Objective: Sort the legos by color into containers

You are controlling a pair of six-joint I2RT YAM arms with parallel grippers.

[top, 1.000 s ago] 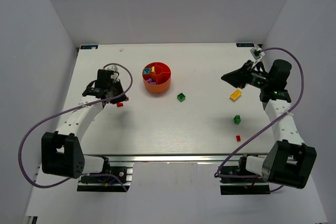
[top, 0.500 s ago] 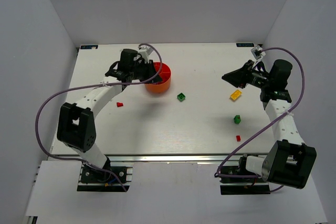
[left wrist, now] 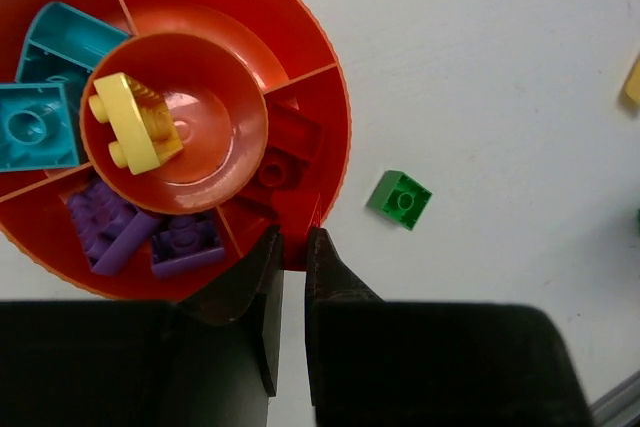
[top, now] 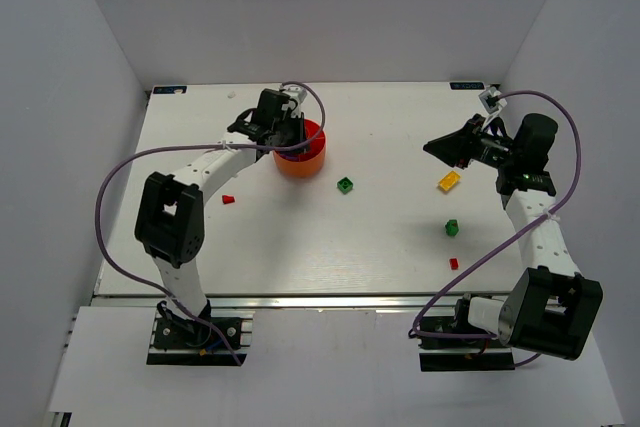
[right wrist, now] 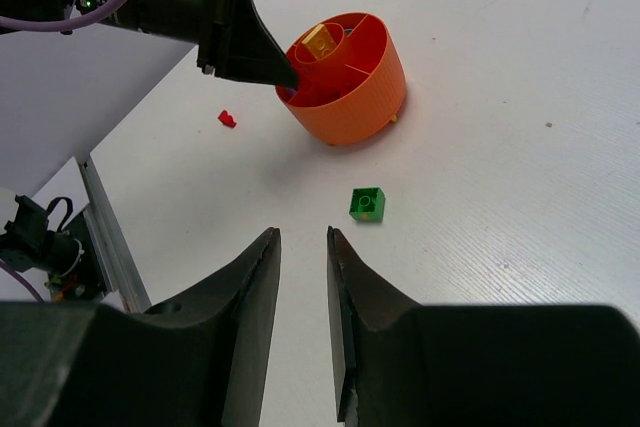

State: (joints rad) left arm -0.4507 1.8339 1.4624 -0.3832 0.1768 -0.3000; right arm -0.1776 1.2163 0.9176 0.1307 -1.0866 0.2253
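Nearest the bases, a red lego [top: 453, 263] and a green lego [top: 452, 228] are lying loose on the table [top: 300, 247]. Further out is a yellow lego [top: 449, 182].

The right gripper [right wrist: 302, 237] is hovering, jaws apart and empty.

The left gripper [left wrist: 294, 235] is hanging at the rim of the bowl [top: 300, 165], jaws nearly together. Cyan, purple and red bricks are sitting in separate wedges.

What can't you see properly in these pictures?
- Top view: the left arm covers most of the bowl, so its inside is hidden.
- Left wrist view: something red sits between the left claw tips; brick or bowl rim, I cannot tell.
- Top view: the right-side red brick is too small to show studs.
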